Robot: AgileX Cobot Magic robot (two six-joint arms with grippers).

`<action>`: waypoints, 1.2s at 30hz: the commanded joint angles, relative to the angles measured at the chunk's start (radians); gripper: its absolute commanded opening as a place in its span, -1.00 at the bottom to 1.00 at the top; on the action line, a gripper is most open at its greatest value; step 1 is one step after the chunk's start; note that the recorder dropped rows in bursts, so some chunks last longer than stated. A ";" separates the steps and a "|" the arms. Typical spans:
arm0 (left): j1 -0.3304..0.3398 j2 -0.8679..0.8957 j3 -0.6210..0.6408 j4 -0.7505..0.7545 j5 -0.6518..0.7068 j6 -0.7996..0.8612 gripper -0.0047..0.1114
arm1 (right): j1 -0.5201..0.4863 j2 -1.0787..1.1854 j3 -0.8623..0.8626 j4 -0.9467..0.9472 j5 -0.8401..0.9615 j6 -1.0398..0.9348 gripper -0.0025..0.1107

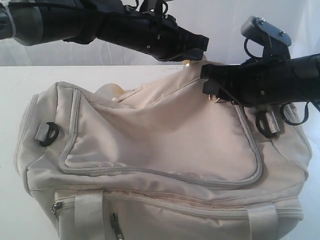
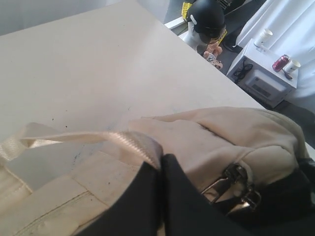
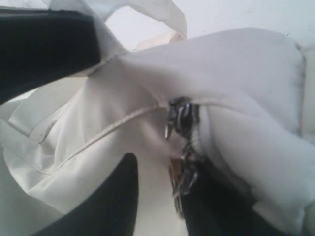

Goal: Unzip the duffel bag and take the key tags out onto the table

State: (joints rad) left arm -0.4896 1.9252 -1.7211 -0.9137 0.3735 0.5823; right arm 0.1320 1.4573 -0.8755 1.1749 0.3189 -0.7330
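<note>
The cream-white duffel bag [image 1: 160,145] fills most of the white table [image 1: 20,85], and the zippers that show on it are closed. My left gripper [image 2: 160,162] is at the bag's upper back edge, shut on a webbing strap [image 2: 123,140] that it holds up. My right gripper [image 3: 162,196] sits at the bag's top right end with its jaws apart. The metal zipper pulls [image 3: 181,147] hang between its fingers, against one dark finger [image 3: 216,206], and the other finger [image 3: 110,196] stands clear of them. The key tags are out of view.
Black plastic strap rings sit at the bag's left end [image 1: 49,134] and right end [image 1: 265,124]. A side-pocket zipper pull [image 1: 116,225] hangs near the front. Beyond the table's far edge are a black helmet [image 2: 206,19] and a white box [image 2: 263,73] with cups.
</note>
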 commanded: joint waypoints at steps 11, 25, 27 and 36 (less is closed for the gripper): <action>0.011 -0.044 -0.014 0.011 0.006 -0.090 -0.92 | -0.013 -0.041 -0.009 -0.205 0.027 0.112 -0.96; 0.049 -0.042 -0.014 0.142 -0.006 -0.219 -0.92 | -0.015 -0.149 -0.009 -0.440 0.233 0.296 -0.96; 0.049 -0.042 -0.014 0.142 -0.011 -0.219 -0.92 | -0.015 -0.161 -0.009 -0.463 0.277 0.301 -0.96; 0.049 -0.042 -0.014 0.153 -0.020 -0.220 -0.92 | -0.015 -0.259 -0.009 -0.729 0.467 0.480 -0.96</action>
State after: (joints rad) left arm -0.4616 1.9133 -1.7232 -0.7680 0.4069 0.3711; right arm 0.1217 1.2381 -0.8837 0.5269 0.7066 -0.3051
